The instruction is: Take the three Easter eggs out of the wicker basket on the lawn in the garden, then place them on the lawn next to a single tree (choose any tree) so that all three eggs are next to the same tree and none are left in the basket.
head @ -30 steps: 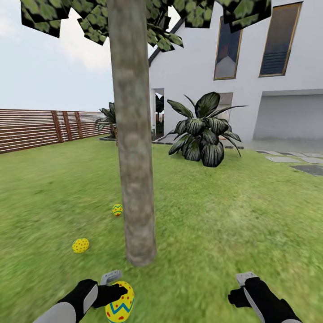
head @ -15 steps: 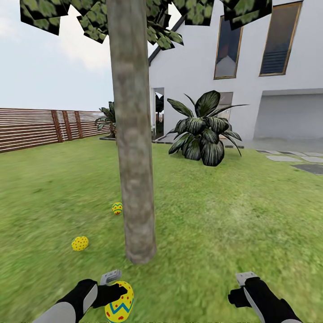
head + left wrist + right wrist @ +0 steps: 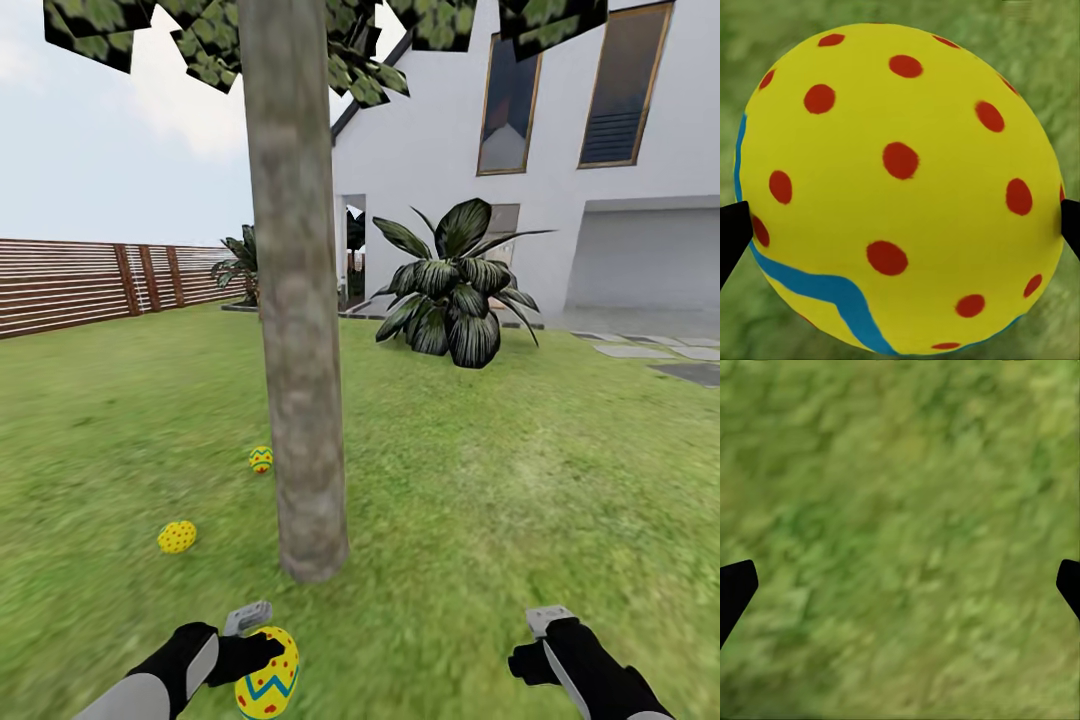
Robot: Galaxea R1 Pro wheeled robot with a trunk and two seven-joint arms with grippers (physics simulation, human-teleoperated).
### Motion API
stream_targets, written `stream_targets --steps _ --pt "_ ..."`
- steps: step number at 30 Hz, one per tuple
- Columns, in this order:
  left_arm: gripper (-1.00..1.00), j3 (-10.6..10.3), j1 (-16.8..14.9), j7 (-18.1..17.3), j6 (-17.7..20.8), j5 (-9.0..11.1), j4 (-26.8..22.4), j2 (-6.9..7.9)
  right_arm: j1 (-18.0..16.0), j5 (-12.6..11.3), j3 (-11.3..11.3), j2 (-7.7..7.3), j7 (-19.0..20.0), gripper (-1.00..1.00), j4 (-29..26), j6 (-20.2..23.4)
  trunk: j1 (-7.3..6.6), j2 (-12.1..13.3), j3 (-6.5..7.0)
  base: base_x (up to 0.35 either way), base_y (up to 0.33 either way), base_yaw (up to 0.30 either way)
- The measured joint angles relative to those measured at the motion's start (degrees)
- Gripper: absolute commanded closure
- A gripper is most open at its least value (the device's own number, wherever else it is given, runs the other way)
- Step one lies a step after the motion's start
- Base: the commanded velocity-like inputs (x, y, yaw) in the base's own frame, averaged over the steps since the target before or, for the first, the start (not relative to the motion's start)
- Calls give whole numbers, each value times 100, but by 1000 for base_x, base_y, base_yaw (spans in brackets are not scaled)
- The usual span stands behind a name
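Observation:
The tree (image 3: 298, 350) rises with a thick grey-brown trunk from the lawn (image 3: 480, 470) just ahead of me. Two Easter eggs lie on the grass left of the trunk: a dotted one (image 3: 177, 537) and a striped one (image 3: 261, 459) close to the bark. My left gripper (image 3: 262, 655) is shut on the third egg (image 3: 267, 674), low near the trunk's base; in the left wrist view this yellow egg (image 3: 900, 187) with red dots sits between the dark fingertips (image 3: 733, 232). My right gripper (image 3: 535, 645) is open above bare grass (image 3: 900, 540). The wicker basket is out of view.
A big dark-leaved plant (image 3: 450, 290) stands behind the tree by the white house (image 3: 560, 150). A wooden slat fence (image 3: 90, 285) runs along the left. Paving slabs (image 3: 650, 355) lie at the right. Open grass spreads right of the trunk.
The head view has crept slightly downward, so the two eggs on the grass sit a little higher. Both arms hold their pose.

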Motion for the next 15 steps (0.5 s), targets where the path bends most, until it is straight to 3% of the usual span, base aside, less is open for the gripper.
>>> stream_targets --steps 6,15 --pt "100 -4 0 0 -6 0 5 -9 0 -6 0 -7 0 -100 2 0 130 -241 -108 299 0 0" --pt "100 1 0 -5 -6 16 3 0 0 -2 1 0 0 -100 5 0 331 -602 -269 21 0 0"
